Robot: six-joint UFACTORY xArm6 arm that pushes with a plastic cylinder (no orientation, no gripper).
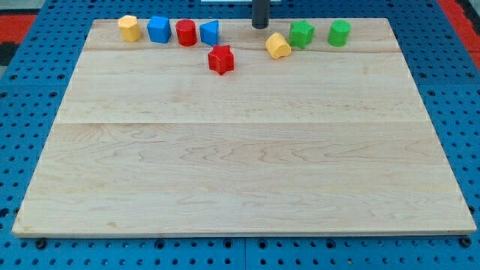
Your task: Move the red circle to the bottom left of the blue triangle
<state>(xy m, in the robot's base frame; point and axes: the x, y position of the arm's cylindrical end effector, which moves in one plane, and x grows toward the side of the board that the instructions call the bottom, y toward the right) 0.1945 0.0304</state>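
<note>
The red circle (186, 33) stands near the view's top edge of the wooden board (240, 150), just to the left of the blue triangle (210, 32). My tip (259, 27) is at the view's top, to the right of the blue triangle and just up-left of a yellow block (278, 46). It touches no block. A red star (221, 59) lies just below the blue triangle.
A yellow hexagon-like block (130, 28) and a blue block (159, 29) stand to the left of the red circle. Two green blocks (301, 34) (339, 33) stand at the view's top right. Blue pegboard (22, 112) surrounds the board.
</note>
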